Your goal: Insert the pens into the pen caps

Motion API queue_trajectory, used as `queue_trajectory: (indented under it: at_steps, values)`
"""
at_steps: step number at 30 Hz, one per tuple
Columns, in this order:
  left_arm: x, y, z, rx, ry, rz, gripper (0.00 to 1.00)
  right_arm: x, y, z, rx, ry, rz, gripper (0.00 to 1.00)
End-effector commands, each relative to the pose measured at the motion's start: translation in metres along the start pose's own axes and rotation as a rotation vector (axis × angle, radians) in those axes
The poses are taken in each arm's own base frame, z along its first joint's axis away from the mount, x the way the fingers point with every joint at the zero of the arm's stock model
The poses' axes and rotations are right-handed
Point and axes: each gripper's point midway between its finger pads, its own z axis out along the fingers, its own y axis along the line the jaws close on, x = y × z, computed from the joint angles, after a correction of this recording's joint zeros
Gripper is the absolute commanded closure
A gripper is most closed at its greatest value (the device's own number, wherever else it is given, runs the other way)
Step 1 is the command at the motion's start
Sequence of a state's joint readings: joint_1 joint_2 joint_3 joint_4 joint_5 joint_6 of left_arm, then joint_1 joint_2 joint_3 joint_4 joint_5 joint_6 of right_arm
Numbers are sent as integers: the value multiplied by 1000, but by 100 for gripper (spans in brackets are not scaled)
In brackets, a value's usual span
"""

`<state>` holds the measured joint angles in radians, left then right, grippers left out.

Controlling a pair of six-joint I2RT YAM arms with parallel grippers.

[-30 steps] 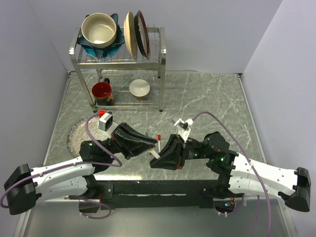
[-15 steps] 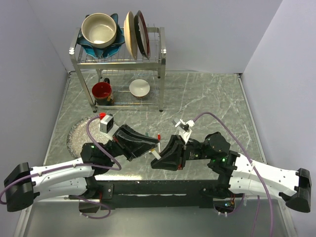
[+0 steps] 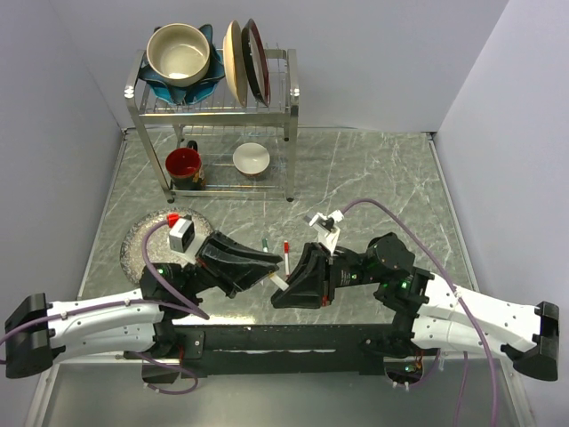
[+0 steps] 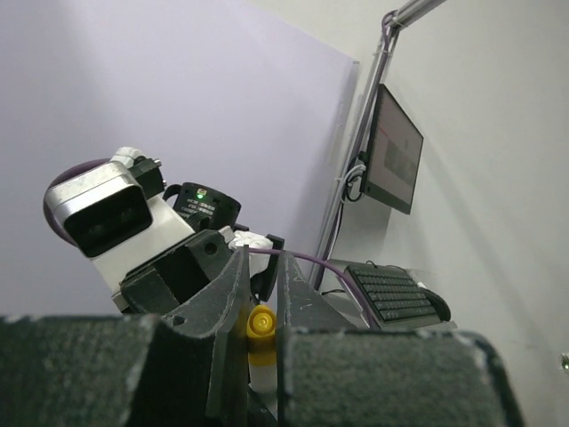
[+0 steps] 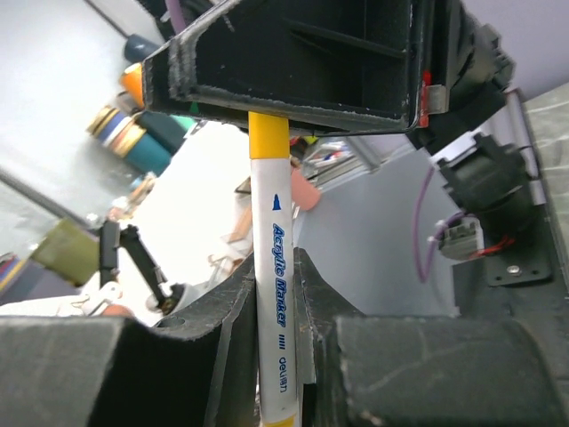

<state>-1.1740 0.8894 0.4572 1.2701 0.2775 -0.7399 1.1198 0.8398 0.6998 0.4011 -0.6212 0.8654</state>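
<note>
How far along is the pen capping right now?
Nothing clearly finished. In hand: right gripper holds a pen, its yellow end inside the left gripper, which pinches the yellow cap. Remaining: a red-tipped pen and a green piece lie on the table.

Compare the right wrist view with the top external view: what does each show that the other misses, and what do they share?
Right wrist only: the blue "Acrylic Marker" print on the held pen and the yellow cap at its top end. Top external only: the dish rack, the red mug and a red-tipped pen lying on the table. Both: the left gripper pinching the cap end and the right gripper clamping the barrel, tip to tip.
</note>
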Motion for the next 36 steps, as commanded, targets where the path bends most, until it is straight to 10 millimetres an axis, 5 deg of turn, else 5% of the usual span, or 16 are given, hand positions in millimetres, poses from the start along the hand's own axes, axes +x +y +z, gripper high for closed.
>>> queue_trajectory:
  at_steps: [1, 14, 23, 27, 36]
  values:
    - [145, -10, -72, 51, 623, -271, 99, -116, 50, 2, -74, -433, -114, 100]
    - [174, -7, -84, -48, 660, -430, 99, -121, 42, 3, -21, -433, -168, 100]
    - [152, 1, -73, -116, 623, -300, 99, -117, 37, 7, 4, -392, -195, 100]
    - [130, 7, -61, -176, 587, -217, 81, -103, 26, 7, 39, -330, -226, 100]
    - [49, 6, 8, -222, 412, -3, 29, -62, -10, 3, 92, -230, -187, 100]
